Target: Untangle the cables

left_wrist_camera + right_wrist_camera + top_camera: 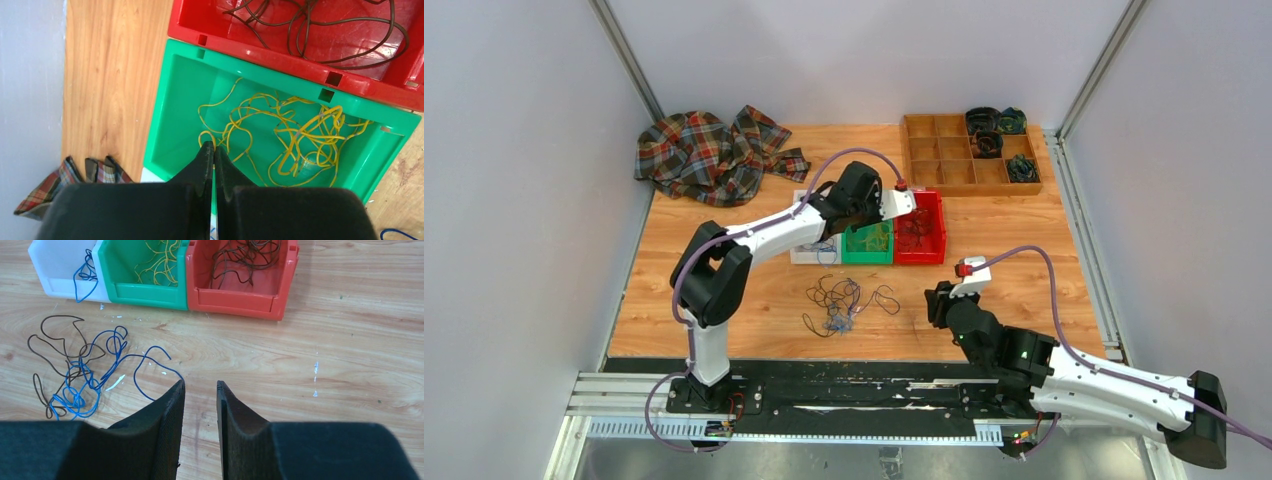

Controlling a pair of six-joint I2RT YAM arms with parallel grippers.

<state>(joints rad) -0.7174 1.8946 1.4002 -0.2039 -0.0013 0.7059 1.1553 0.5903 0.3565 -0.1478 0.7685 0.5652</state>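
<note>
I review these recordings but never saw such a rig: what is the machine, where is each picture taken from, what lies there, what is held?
Two robot arms stand at the near edge of a table. One picture looks down from above; the others come from a camera on each wrist. On the table: white bin with blue cable, green bin with yellow cables, red bin with dark cables, a blue-and-dark tangle, plaid cloth, wooden tray. The left gripper is shut over the green bin, a yellow loop at its tips; whether pinched, I cannot tell. The right gripper is open, empty.
</note>
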